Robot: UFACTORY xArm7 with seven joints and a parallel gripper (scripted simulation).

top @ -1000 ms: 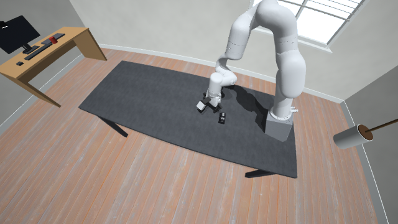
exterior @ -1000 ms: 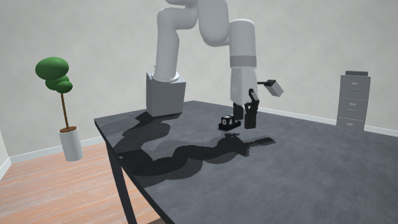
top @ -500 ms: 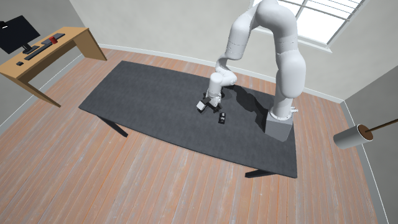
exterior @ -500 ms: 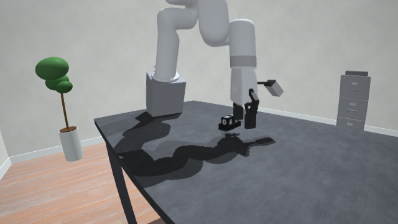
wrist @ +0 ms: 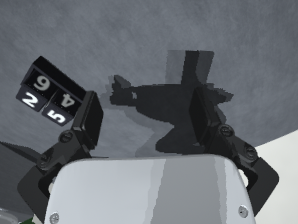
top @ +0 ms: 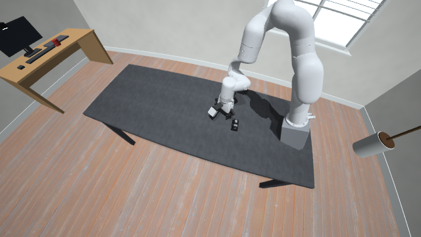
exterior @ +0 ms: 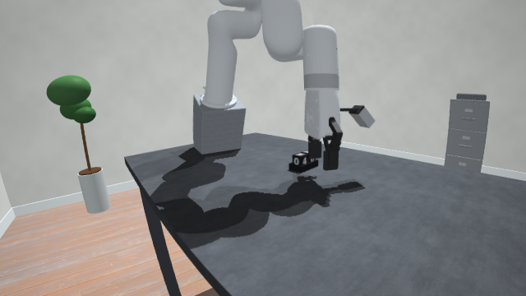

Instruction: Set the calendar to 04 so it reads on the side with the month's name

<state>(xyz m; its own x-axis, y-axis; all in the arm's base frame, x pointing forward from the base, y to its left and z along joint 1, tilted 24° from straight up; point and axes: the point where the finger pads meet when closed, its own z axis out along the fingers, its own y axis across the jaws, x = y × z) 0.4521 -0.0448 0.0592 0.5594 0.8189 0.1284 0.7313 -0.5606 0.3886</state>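
Observation:
The small black calendar [top: 235, 125] sits on the dark table top, a tray holding two black cubes side by side. In the exterior view the calendar [exterior: 305, 165] shows white digits that read 0 and 4 on its front. In the wrist view the two cubes [wrist: 52, 94] lie at the upper left, with the digits 6, 4, 2 and 5 on the faces I see. My gripper [exterior: 324, 158] is open and empty. It hangs just above the table, close beside the calendar and apart from it. It also shows in the top view [top: 226, 113] and the wrist view [wrist: 148, 119].
The arm's grey base block [top: 295, 132] stands on the table's right end. The wrist camera box [exterior: 363, 116] sticks out beside the gripper. A desk [top: 46, 59], a potted plant [exterior: 82, 140] and a filing cabinet [exterior: 468, 131] stand off the table.

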